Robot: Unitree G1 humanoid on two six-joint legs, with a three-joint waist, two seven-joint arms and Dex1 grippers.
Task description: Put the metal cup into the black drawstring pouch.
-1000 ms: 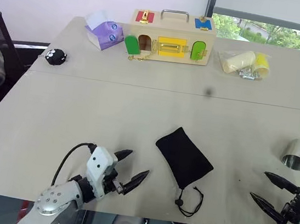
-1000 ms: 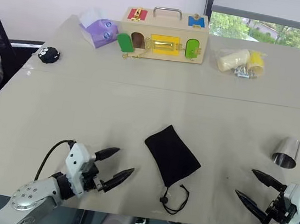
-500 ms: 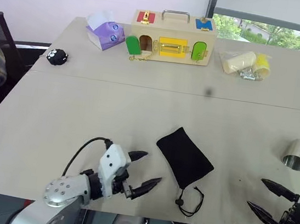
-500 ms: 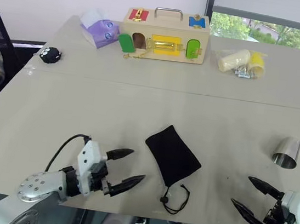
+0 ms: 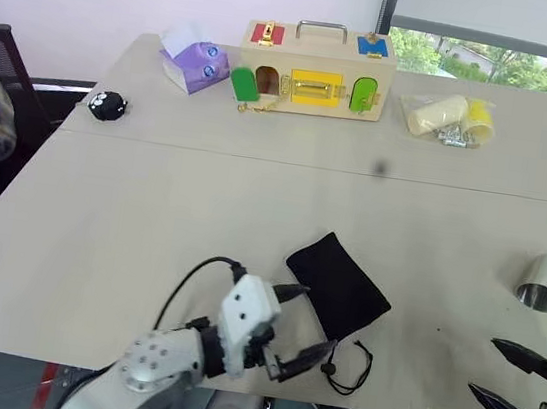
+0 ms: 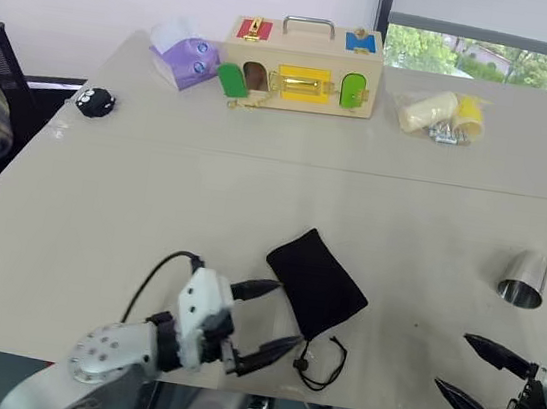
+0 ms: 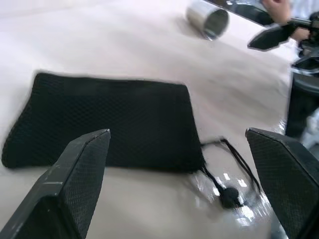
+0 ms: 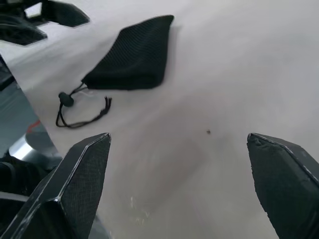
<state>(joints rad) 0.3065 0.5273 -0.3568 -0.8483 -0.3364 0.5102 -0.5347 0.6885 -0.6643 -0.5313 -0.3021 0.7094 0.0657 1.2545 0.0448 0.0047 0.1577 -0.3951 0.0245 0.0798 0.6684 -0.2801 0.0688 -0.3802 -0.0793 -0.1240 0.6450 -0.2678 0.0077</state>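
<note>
Broad bare table (image 5: 153,199) fills the frame's middle. The black drawstring pouch (image 5: 337,287) lies bottom centre, near the front edge. The left gripper (image 5: 300,322), fingers spread and empty, sits just left of its cord. The metal cup (image 5: 543,282) lies on its side at right, above the open, empty right gripper (image 5: 520,383). The left wrist view shows the cup's open mouth.

The left gripper (image 7: 177,164) stands wide open, its 2 black fingers (image 7: 75,184) rising on either side. The pouch (image 7: 107,122) lies flat on the table (image 7: 124,45) just past the fingertips, its cord and toggle (image 7: 228,195) near the other finger. Far beyond lies the cup (image 7: 208,19) on its side, with the right gripper (image 7: 279,31) close to it.
</note>
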